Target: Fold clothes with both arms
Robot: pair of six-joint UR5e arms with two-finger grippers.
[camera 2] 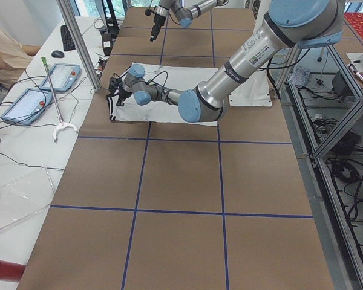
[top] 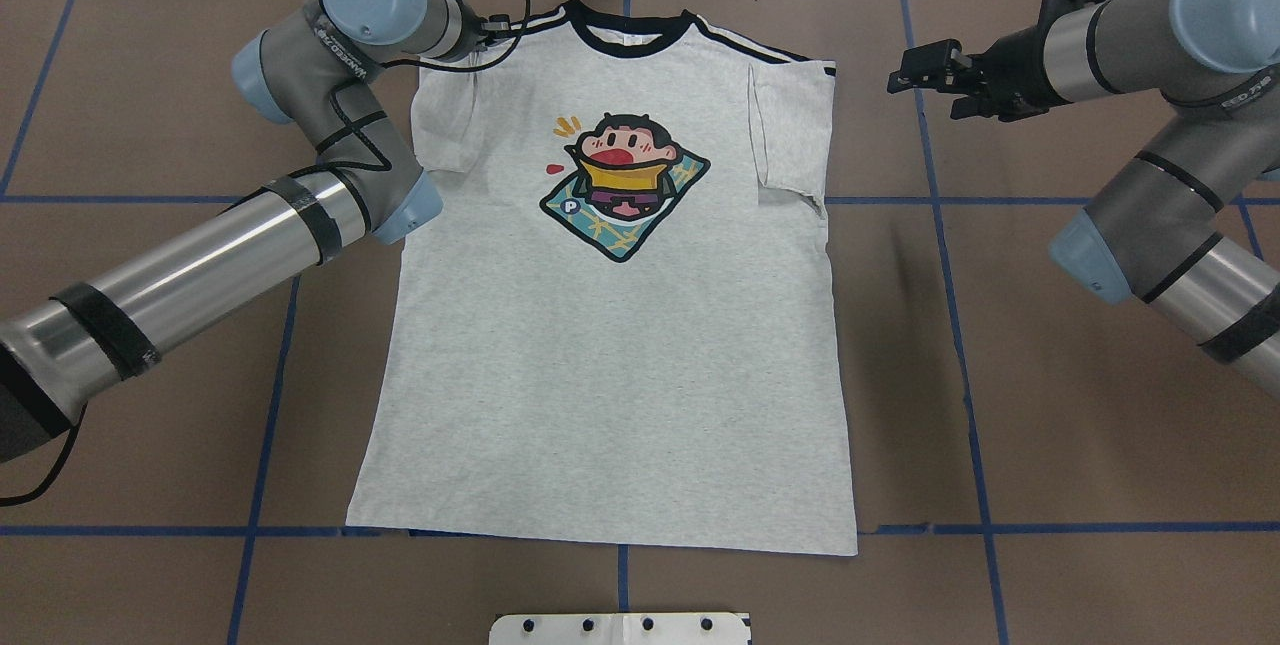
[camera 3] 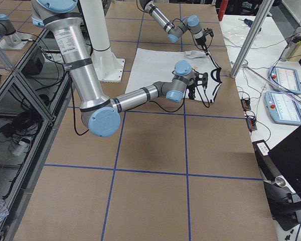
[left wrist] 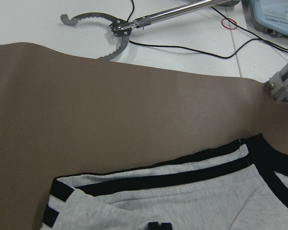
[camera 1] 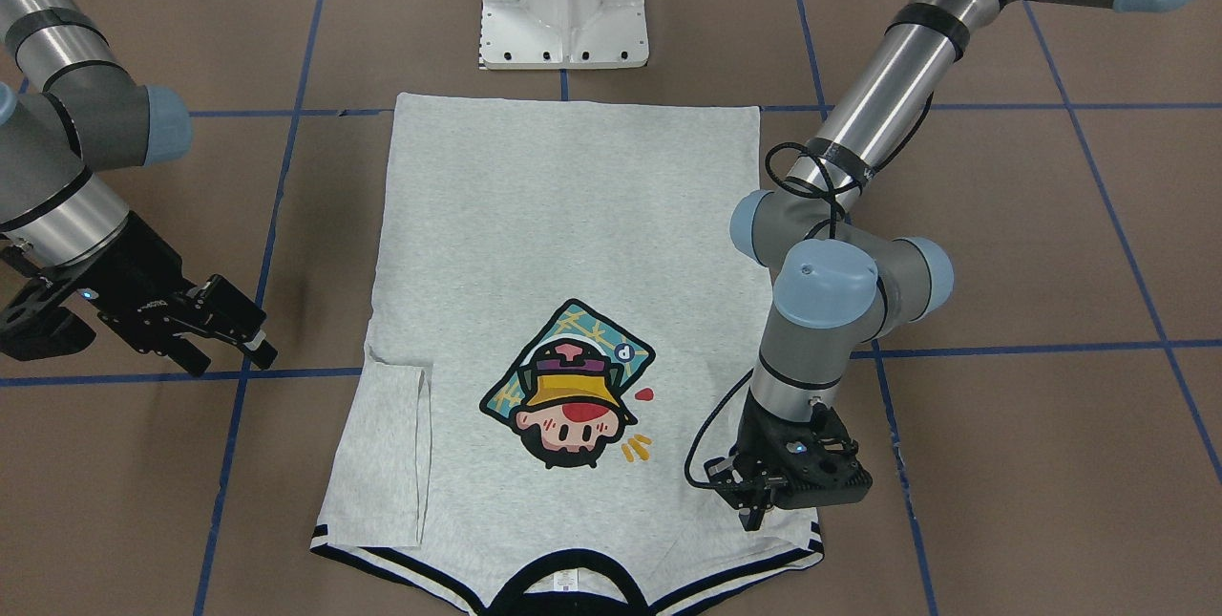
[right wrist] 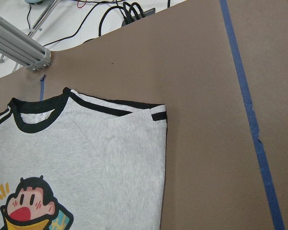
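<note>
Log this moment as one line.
shirt flat, print up, sleeves folded in | left gripper at shoulder, jaws unclear | right gripper open, off shirt

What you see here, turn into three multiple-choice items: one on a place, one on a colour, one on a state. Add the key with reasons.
1. Where is the left pincer?
A. At the bottom hem
B. At the T-shirt's shoulder, beside the collar
C. Off the cloth, over bare table

2. What colour is the collar?
A. Black
B. Red
C. Yellow

3. How does the T-shirt lie?
A. Bunched in a heap
B. Flat, print down
C. Flat, print up

Key: 1 B, since the front-facing view shows the pincer over the striped shoulder next to the neck opening. 2 A, since the neck band is black in the overhead and both wrist views. 3 C, since the cartoon head shows on the spread cloth from above.
</note>
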